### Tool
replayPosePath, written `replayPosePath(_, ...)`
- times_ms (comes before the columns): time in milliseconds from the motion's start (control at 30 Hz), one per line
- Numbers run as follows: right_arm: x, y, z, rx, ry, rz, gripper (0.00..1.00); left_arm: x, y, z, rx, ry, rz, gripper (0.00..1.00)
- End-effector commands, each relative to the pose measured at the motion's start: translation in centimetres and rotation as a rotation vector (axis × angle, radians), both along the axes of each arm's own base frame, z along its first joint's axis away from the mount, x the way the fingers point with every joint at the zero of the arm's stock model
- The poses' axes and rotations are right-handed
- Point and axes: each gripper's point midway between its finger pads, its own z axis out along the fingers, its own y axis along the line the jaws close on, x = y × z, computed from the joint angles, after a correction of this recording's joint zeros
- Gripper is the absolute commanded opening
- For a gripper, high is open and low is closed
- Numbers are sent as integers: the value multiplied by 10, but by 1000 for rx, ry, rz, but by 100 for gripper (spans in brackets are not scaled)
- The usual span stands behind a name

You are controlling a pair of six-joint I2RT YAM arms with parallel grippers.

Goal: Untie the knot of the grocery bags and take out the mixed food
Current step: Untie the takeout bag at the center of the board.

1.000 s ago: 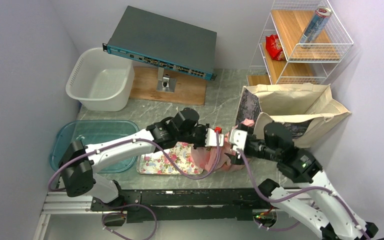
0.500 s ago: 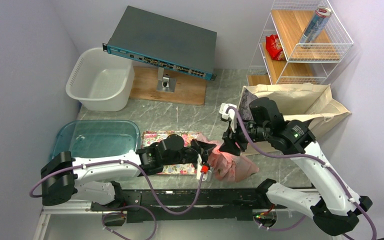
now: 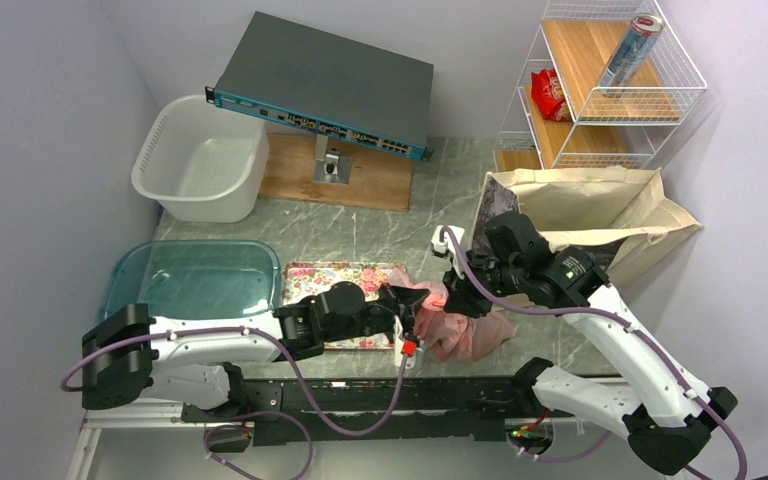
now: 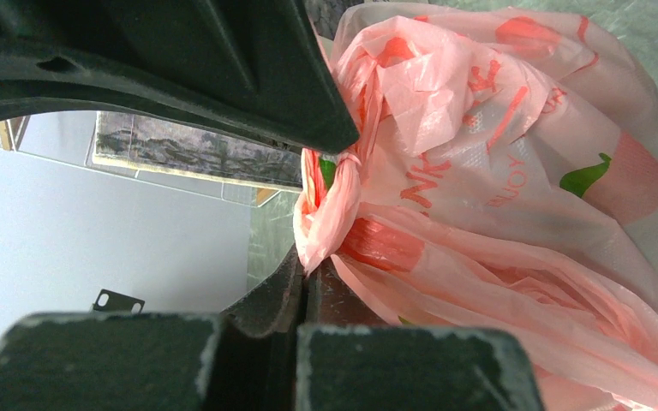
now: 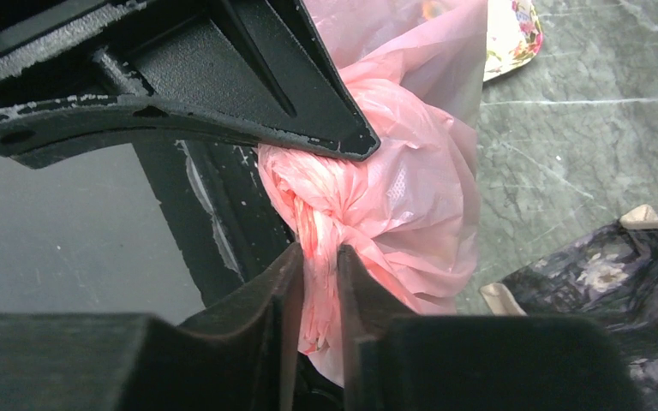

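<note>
The pink plastic bag (image 3: 470,332) lies crumpled on the table near the front edge, between my two grippers. Its knot (image 4: 345,168) is a twisted pink lump at the bag's left end. My left gripper (image 3: 410,312) is shut on a thin pink tail just below the knot (image 4: 308,261). My right gripper (image 3: 457,298) reaches down from the right, its jaws shut on the twisted strand beside the knot (image 5: 313,201). The beige canvas tote (image 3: 600,210) stands open behind the right arm. The mixed food is hidden inside the bags.
A floral tray (image 3: 332,279) lies under the left arm, with a teal-lidded tub (image 3: 185,282) to its left. A white basket (image 3: 200,165) and a network switch (image 3: 325,85) on a wooden stand are at the back. A wire rack (image 3: 660,100) holds a can (image 3: 632,50) and a red packet (image 3: 548,93).
My right gripper dropped from above onto the bag's twisted top and closed on it. The left gripper stayed shut on the pink tail and barely shifted in the last half second.
</note>
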Motion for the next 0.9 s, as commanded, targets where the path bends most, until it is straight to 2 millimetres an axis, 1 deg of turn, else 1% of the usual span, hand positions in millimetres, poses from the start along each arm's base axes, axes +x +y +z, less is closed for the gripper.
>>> replayPosePath(0,5,-8,-6,-54,-24,2,28,1,7,27,-90,29,36,4)
replayPosePath(67,4,1,-1,-8,-19,22,28,0,8,25,-88,27,30,4)
replayPosePath(100,4,3,1,1,-20,30,16,0,8,25,-91,18,28,6)
replayPosePath(133,8,3,1,-8,-29,28,0,-1,9,26,-88,12,27,9)
replayPosePath(167,13,2,2,-20,-47,19,0,0,10,29,-92,19,35,15)
replayPosePath(200,17,-1,6,-34,-75,9,0,4,14,30,-94,73,64,22)
replayPosePath(233,22,-4,12,-39,-110,-8,0,5,20,30,-84,159,77,29)
replayPosePath(267,26,-7,19,-41,-147,-32,0,6,27,36,-69,263,70,39)
replayPosePath(300,31,-11,28,-37,-192,-60,0,3,36,39,-40,389,53,48)
replayPosePath(333,33,-13,37,-17,-234,-73,0,6,47,43,-32,497,72,53)
replayPosePath(400,36,-15,52,28,-305,-97,0,5,62,57,-53,680,109,56)
replayPosePath(467,39,-13,57,52,-332,-110,0,-5,71,74,-75,823,78,57)
replayPosePath(533,39,-9,55,69,-328,-103,0,-14,72,87,-91,927,48,60)
replayPosePath(600,38,-2,56,102,-310,-95,0,-24,67,97,-81,966,-25,61)
replayPosePath(667,34,6,60,145,-277,-84,0,-29,60,103,-57,906,-100,59)
replayPosePath(700,32,10,61,167,-255,-80,0,-33,55,102,-43,820,-130,57)
replayPosePath(733,30,14,62,186,-232,-75,0,-34,52,102,-38,701,-150,56)
replayPosePath(767,27,18,63,205,-210,-67,0,-38,48,101,-28,568,-183,53)
replayPosePath(833,22,23,60,229,-163,-61,0,-44,42,100,-16,292,-240,45)
replayPosePath(867,19,25,58,234,-145,-52,0,-44,38,96,1,187,-247,41)
